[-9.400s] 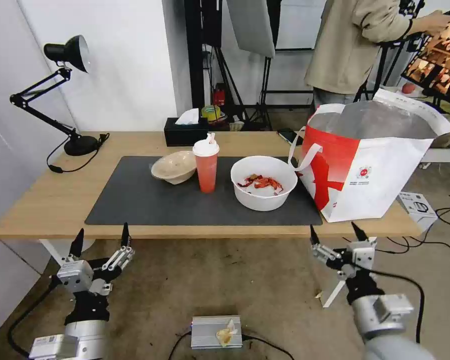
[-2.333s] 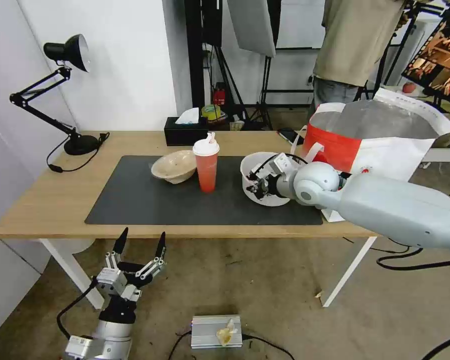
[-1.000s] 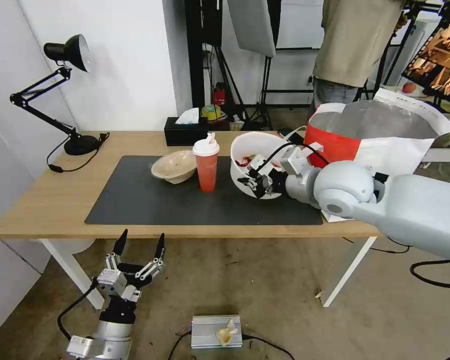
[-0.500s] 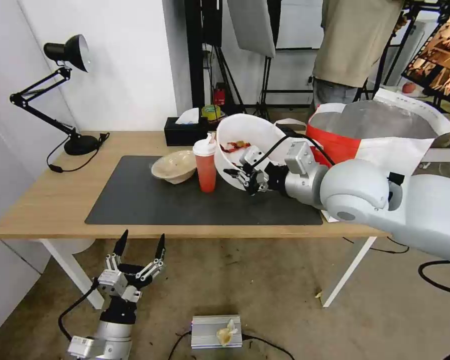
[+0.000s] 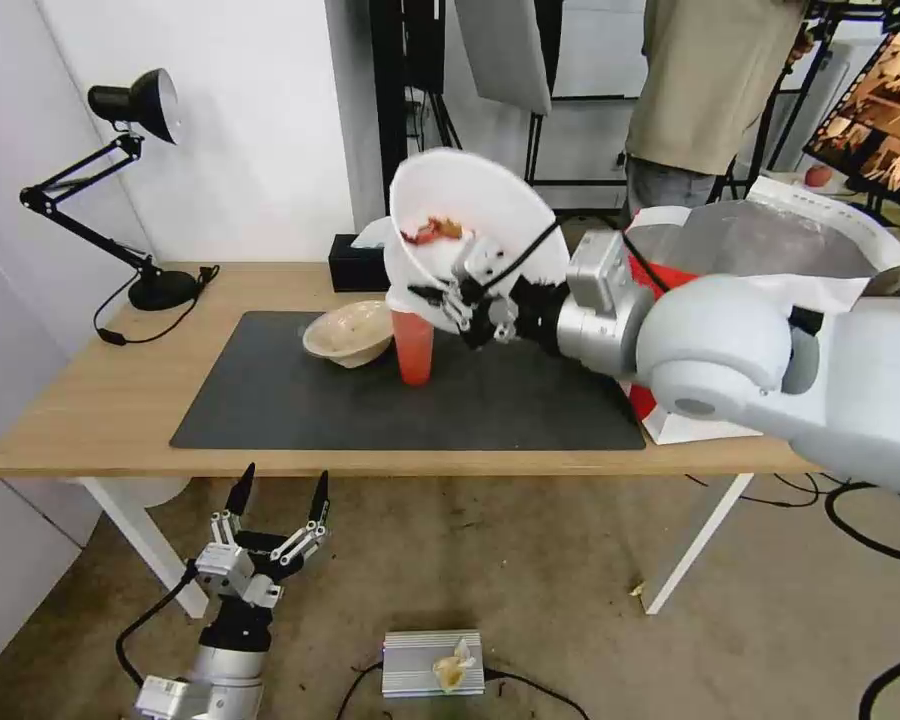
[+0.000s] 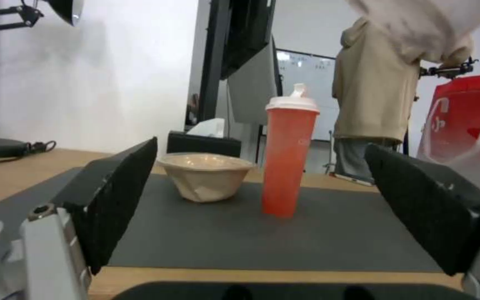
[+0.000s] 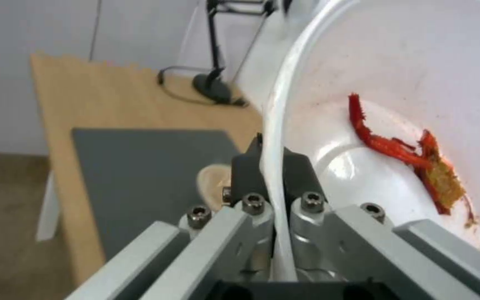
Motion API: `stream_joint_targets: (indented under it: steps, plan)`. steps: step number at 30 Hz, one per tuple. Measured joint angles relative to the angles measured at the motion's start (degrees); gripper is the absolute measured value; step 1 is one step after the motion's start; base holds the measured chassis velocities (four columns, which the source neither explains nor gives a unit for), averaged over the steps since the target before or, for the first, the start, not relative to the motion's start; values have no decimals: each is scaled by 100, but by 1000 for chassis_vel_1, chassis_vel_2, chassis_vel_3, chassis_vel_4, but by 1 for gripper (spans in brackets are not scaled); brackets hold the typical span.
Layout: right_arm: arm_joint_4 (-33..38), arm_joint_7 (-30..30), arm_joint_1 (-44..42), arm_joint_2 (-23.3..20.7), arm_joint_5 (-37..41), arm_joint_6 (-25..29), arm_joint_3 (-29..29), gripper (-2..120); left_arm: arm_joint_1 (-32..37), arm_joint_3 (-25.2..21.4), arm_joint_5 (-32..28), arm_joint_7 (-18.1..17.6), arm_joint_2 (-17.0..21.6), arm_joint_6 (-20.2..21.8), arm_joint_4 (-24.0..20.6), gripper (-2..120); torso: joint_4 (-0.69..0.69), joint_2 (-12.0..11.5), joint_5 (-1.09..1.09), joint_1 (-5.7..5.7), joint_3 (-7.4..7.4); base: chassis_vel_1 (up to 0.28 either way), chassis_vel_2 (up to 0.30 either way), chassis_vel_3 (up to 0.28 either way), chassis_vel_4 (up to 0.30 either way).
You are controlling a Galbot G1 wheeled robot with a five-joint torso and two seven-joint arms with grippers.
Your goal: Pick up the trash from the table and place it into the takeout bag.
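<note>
I am holding the large white bowl (image 5: 467,232) up in the air with my right gripper (image 5: 458,300), its fingers (image 7: 273,175) clenched on the bowl's rim, one inside and one outside the thin white edge. The bowl is tilting steeply, its opening facing toward me, and the red food scraps (image 7: 412,152) are clinging to the inner wall. It is hanging above the desk (image 5: 100,400), in front of the red cup (image 5: 413,348), hiding the cup's lid in the head view.

The red cup with its white lid (image 6: 291,103) is standing upright on the dark grey mat (image 5: 290,395). The shallow beige bowl (image 5: 350,333) is sitting on the mat just beside the cup, on my left of it. The takeout bag (image 5: 770,235) is standing open at the right end of the desk, its silver lining showing, partly behind my right arm.

My left gripper (image 5: 275,500) is idling in front of the desk, a little above the height of its top, with its fingers spread wide and grasping nothing.

A black tissue box (image 5: 355,270) is sitting at the back of the desk and a black lamp (image 5: 130,105) is standing at its left end.
</note>
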Motion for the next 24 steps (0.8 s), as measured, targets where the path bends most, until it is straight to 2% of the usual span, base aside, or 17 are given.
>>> stream_joint_targets:
  steps: [14,24]
  plan:
    - [-179,-55,360,-371,-9,46,226,0,-56,2,-8,18,50,-14,67,100,0,0,0,0,0,0,0,0,0]
    - [-288,-256,229,-1124,-443,-3,483,0,-84,15,-45,102,130,-20,43,100,0,0,2,0,0,0,0,0,0]
